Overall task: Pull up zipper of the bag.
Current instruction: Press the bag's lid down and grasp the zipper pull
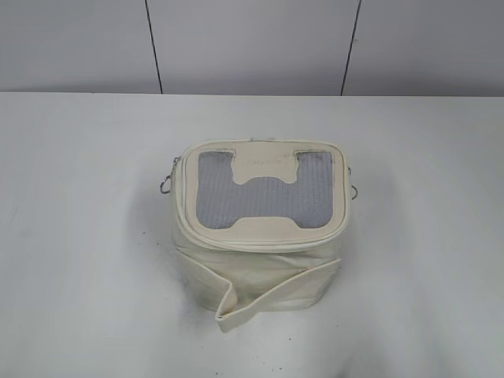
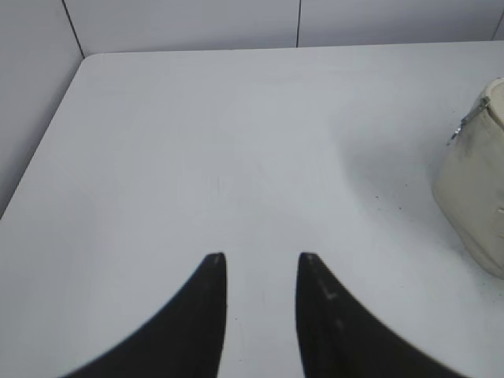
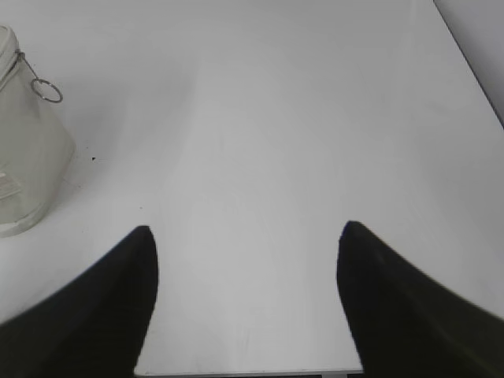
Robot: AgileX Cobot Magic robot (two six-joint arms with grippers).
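Exterior: bag [image 1: 258,228] upright mid-desk, nearer the front edge, zipper [image 1: 178,206] round the lid rim, strap [image 1: 272,298] loose in front. No arms visible.
Left wrist: left gripper [image 2: 261,260] parted, holding nothing; bag toward the picture's right edge, pull probably at its corner.
Right wrist: right gripper [image 3: 248,232] spread wide, holding nothing; ring [image 3: 47,91] hangs off the bag.

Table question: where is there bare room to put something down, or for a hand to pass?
The table is bare left and right of the bag, and behind it up to the wall. Both hands, left hand and right hand, hover over bare surface. Only the middle is occupied.
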